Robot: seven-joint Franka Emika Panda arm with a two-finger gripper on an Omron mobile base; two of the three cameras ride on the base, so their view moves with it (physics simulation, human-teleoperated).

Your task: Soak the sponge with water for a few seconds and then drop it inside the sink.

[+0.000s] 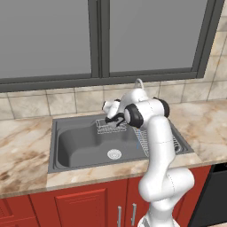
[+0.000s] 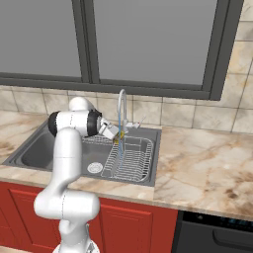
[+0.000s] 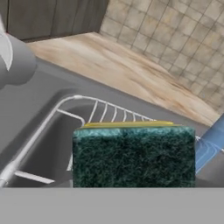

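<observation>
The sponge sits pinched between the gripper's fingers, its dark green scrub face turned toward the hand camera and a thin strip of the yellow body showing along its upper edge. In the right base view the sponge shows as a small yellow speck at the gripper, held above the sink just under the faucet's spout. The water falls as a thin pale blue stream close to the sponge; in the hand view the stream passes just beside the sponge's edge, and I cannot tell whether it actually wets the block or runs past it.

Below the sponge lies a wire rack over the basin's right half, toward the counter. The round drain sits well apart in the open left part of the basin. In the left base view the gripper hangs near the sink's back edge, above a smaller rack.

The step in hand looks like the soak: the sponge is held at the stream, not yet released. The next move calls for keeping the block in the water, nudging it sideways if the stream is missing it, then opening the fingers over the basin. A drop from here would likely land on the rack rather than the bare basin floor.
</observation>
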